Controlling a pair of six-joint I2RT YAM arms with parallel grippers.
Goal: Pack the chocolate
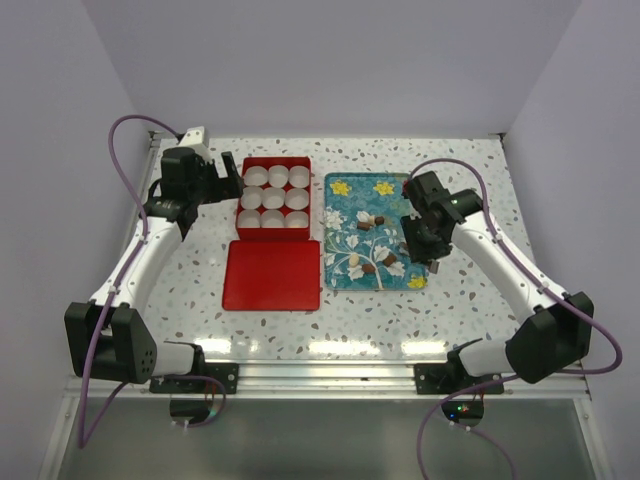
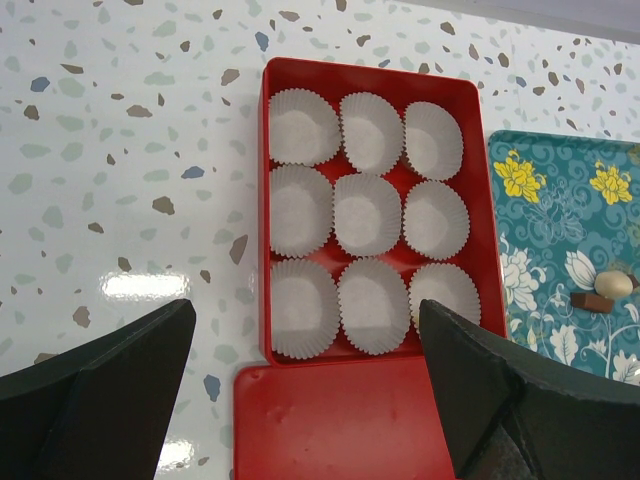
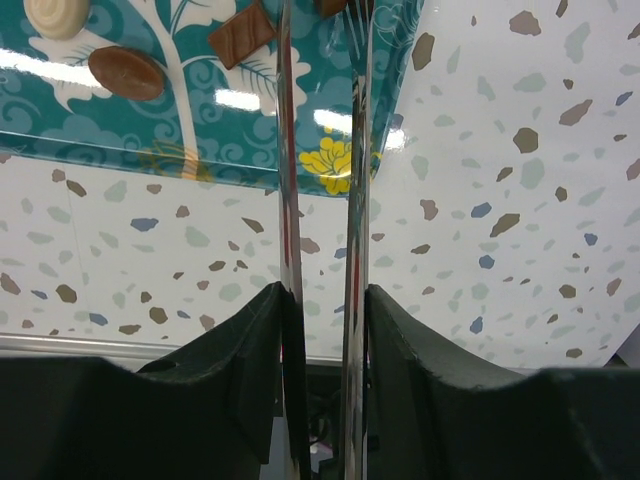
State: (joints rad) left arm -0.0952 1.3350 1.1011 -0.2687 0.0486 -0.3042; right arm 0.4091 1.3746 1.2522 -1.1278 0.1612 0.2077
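At the left of the top view, the left gripper (image 1: 228, 180) is held just beside the left wall of the red box (image 1: 275, 160). In the left wrist view its jaws are spread wide apart with nothing between them, and only the inner tips of its dark fingers (image 2: 110, 390) are seen at the bottom corners. Nine white paper cups (image 2: 367, 214) are set in three rows inside the box, and none is seen to hold a piece. The red lid (image 1: 272, 275) lies flat on the speckled table (image 1: 190, 290), touching the box's near edge; in the wrist view its lower part is cut off.

To the right, the chocolate (image 1: 365, 222) is scattered on the teal tray (image 1: 345, 205), just beside the box. The pieces are too small to be counted surely from above.

Over the tray's right part the right gripper (image 1: 415, 250) is poised. In its wrist view two thin metal strips (image 3: 285, 200) are seen running up between the black fingers (image 3: 250, 360), a narrow gap left between them. Their tips are cut off at the upper edge beside a brown fragment, so it cannot be told whether anything is pinched.
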